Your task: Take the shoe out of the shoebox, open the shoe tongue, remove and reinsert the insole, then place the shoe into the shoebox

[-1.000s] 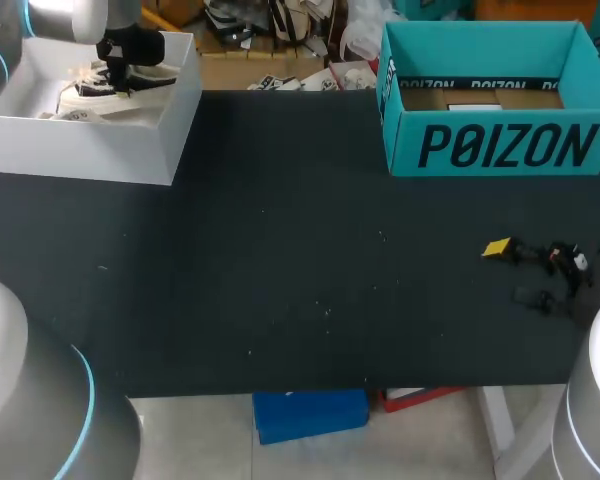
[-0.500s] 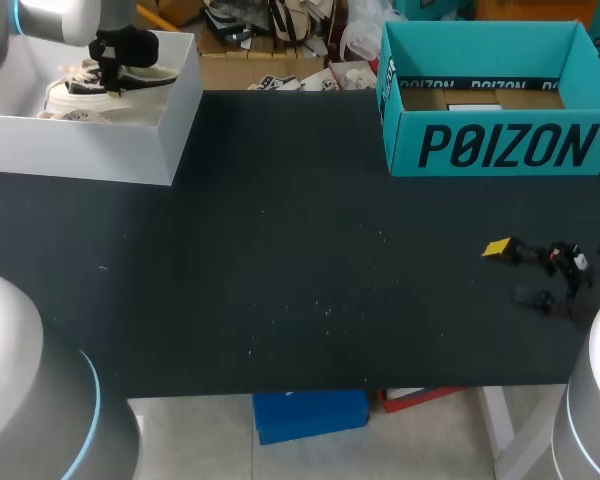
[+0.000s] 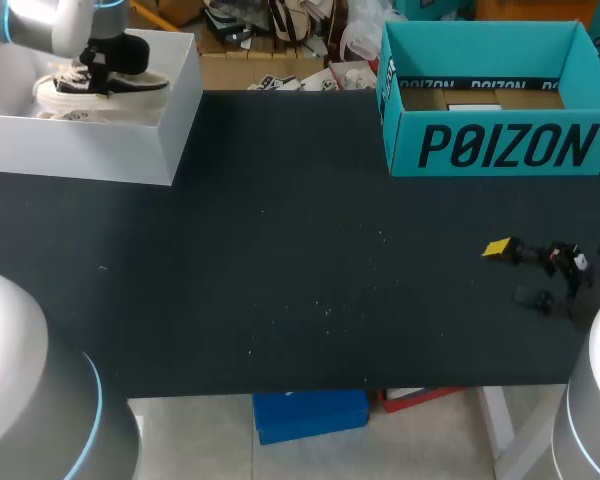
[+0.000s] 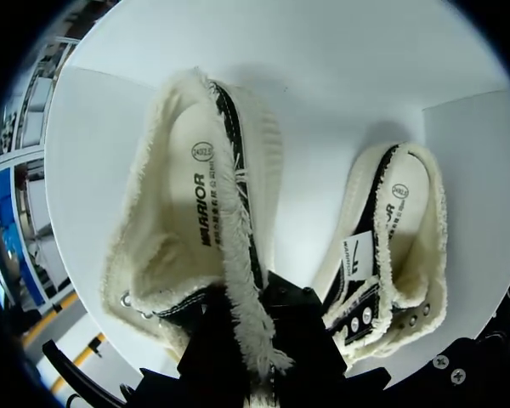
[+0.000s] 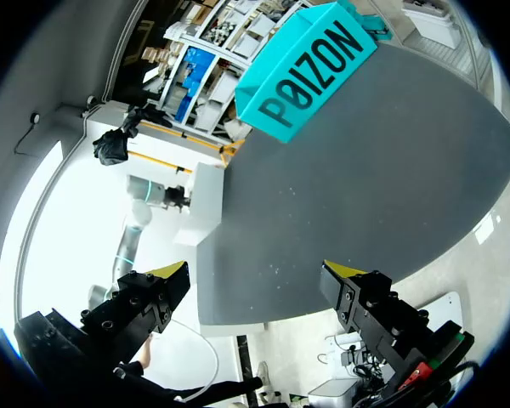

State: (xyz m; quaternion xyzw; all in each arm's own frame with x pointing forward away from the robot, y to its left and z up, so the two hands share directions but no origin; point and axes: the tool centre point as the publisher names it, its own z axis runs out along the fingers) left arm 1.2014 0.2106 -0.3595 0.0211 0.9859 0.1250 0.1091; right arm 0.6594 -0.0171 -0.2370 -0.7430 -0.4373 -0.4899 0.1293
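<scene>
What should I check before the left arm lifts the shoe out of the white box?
1. Left end effector shut on the shoe at its fleecy side wall: ok.
2. Grip firm enough to carry the shoe: cannot tell.
3. Second shoe lies apart from the gripped one: ok.
4. Insole seated inside the gripped shoe: ok.
5. Right end effector open, empty, far from the white box: ok.

L gripper (image 4: 260,336) on shoe (image 4: 189,223) collar
</scene>
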